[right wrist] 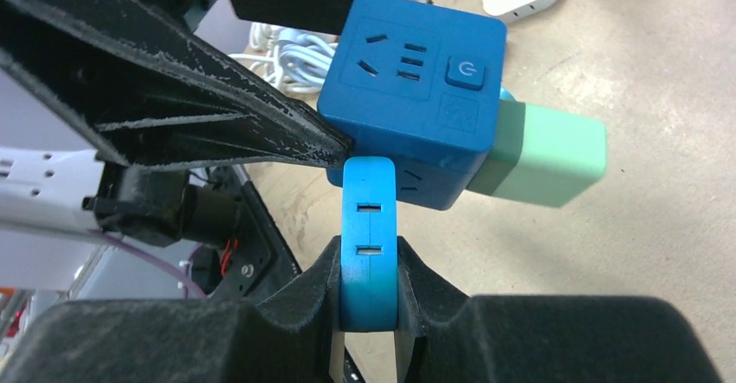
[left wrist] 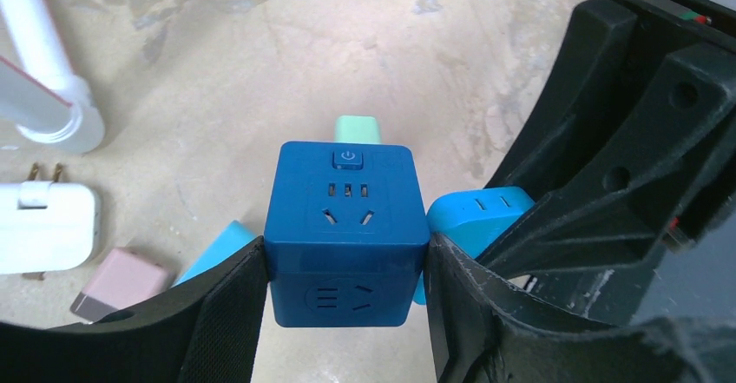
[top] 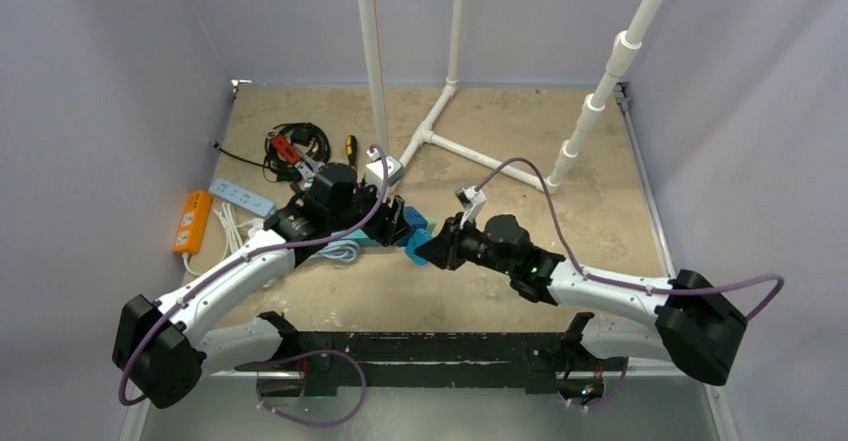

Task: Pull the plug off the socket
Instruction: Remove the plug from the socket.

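A dark blue cube socket [left wrist: 345,227] sits between the pads of my left gripper [left wrist: 345,303], which is shut on its two sides well above the table. A light blue plug [right wrist: 369,244] sticks out of the cube's side face, its far end against the socket [right wrist: 408,79]. My right gripper [right wrist: 369,300] is shut on that plug's flat sides. From above, the two grippers meet at mid-table, the left gripper [top: 385,223] beside the plug [top: 415,244]. A mint green plug [right wrist: 542,153] sits in another face of the cube. A second light blue plug [left wrist: 217,248] shows at the cube's left.
A pink adapter [left wrist: 121,280] and a white charger [left wrist: 43,227] lie left of the cube. White pipe framing [top: 440,121] stands behind. An orange power strip [top: 191,221], a white strip [top: 241,196] and coiled cables [top: 295,146] lie at the left.
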Controlling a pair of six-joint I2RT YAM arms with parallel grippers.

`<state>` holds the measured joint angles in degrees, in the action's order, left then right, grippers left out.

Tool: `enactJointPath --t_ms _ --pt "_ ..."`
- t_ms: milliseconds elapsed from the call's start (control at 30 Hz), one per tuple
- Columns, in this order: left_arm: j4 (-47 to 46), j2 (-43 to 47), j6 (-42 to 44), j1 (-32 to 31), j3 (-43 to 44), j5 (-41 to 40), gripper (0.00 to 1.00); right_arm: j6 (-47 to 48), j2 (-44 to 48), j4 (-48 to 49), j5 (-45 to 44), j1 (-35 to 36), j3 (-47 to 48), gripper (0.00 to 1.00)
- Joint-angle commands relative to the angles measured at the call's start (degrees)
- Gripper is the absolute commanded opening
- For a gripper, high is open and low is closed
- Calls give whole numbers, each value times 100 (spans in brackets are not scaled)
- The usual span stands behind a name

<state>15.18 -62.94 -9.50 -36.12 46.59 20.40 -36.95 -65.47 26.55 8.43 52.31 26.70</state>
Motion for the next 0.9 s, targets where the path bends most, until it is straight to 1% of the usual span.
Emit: enactJointPath --t_ms 0,200,400,433,500,567,733,867 --pt "-137 -106 -292 -31 8 -367 0 -361 -303 155 -808 93 535 0" --pt "-107 -162 -309 -42 18 -530 0 -557 -703 -44 -1264 247 916 0" --pt "-46 -161 -308 -43 41 -717 0 -478 -748 -55 -1299 262 971 0" --pt "-42 -156 -313 -38 35 -747 0 -447 -740 -36 -1253 261 948 0" --pt "-31 -144 -301 -36 40 -775 0 -413 -696 180 -872 251 816 0" --pt "-33 -134 -292 -44 43 -764 0 -317 -598 361 -852 244 642 0" --pt "-119 -105 -236 -36 20 -466 0 169 -386 687 -430 200 328 0" --pt "-150 -91 -193 -39 8 -279 0 428 -191 844 51 -87 48 0"
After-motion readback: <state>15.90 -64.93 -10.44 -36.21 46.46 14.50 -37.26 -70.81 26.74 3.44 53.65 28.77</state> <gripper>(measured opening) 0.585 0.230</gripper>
